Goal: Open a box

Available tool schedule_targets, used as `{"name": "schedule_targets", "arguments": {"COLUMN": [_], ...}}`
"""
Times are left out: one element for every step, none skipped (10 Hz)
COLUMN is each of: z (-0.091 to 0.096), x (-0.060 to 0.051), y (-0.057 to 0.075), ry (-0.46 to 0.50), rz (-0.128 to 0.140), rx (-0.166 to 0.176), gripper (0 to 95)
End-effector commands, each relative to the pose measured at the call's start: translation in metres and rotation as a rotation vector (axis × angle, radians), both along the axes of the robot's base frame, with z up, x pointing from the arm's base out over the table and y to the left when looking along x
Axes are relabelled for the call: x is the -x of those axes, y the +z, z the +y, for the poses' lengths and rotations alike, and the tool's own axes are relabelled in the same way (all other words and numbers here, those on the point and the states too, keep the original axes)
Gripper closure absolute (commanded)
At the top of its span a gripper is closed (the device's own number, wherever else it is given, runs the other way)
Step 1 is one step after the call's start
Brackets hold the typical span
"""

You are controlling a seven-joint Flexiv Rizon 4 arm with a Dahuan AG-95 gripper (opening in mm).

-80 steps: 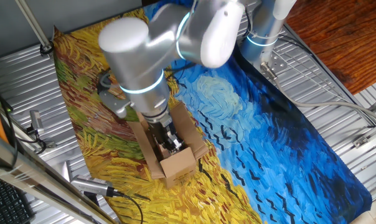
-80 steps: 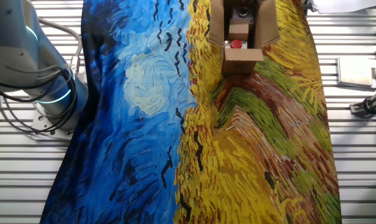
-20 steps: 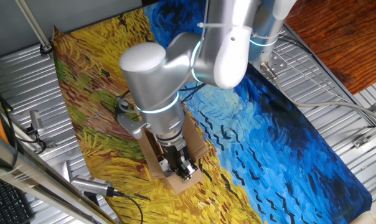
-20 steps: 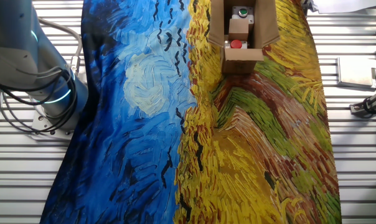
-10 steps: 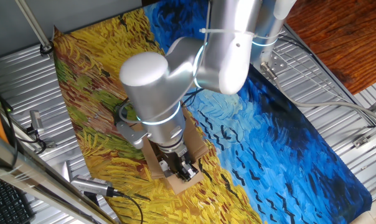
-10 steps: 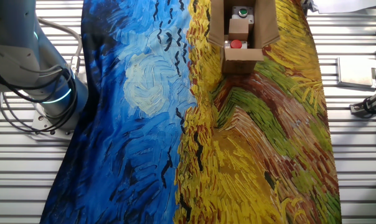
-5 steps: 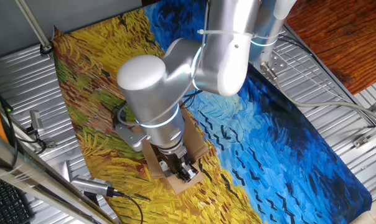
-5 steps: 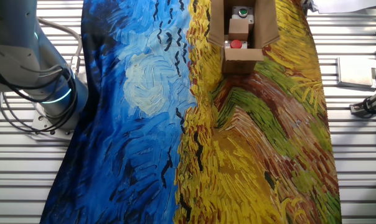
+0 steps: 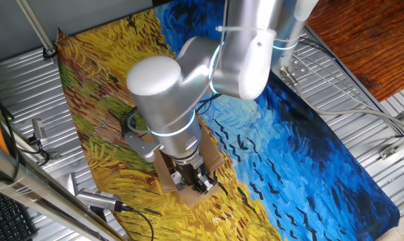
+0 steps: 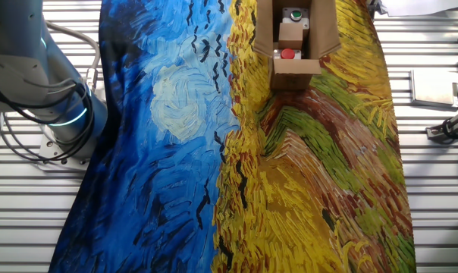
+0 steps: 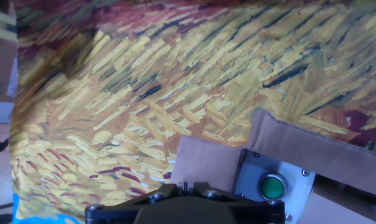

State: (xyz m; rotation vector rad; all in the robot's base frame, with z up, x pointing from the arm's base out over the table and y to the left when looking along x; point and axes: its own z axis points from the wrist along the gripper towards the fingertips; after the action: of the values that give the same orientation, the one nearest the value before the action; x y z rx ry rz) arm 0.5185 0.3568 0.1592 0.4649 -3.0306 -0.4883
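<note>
Your box (image 10: 295,34) sits on the painted cloth (image 10: 236,152), on its yellow wheat-field part beside the blue part, at one end of the cloth. The side flaps are spread outward, so the box stands open. Inside it lies a tan insert (image 10: 291,32) with a green button (image 10: 294,14) and a red button (image 10: 288,54). In one fixed view your gripper (image 9: 196,182) hangs low over the end of the box nearest the cloth's edge. You cannot tell whether its fingers are apart or together.
</note>
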Motion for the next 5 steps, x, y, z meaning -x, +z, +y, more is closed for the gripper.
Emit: {"name": "schedule_targets", "arguments": {"z": [-0.016, -0.026, -0.035, -0.047, -0.054], "x": [0.004, 0.007, 0.009, 0.01, 0.011], "y": [0.008, 0.013, 0.018, 0.021, 0.022], "ry": [0.019, 0.032, 0.043, 0.062, 0.079], "rz": [0.0, 0.0, 0.002, 0.005, 0.005], "rx": [-0.006, -0.009, -0.008, -0.004, 0.007], "gripper": [95.0, 95.0, 95.0, 95.0, 95.0]}}
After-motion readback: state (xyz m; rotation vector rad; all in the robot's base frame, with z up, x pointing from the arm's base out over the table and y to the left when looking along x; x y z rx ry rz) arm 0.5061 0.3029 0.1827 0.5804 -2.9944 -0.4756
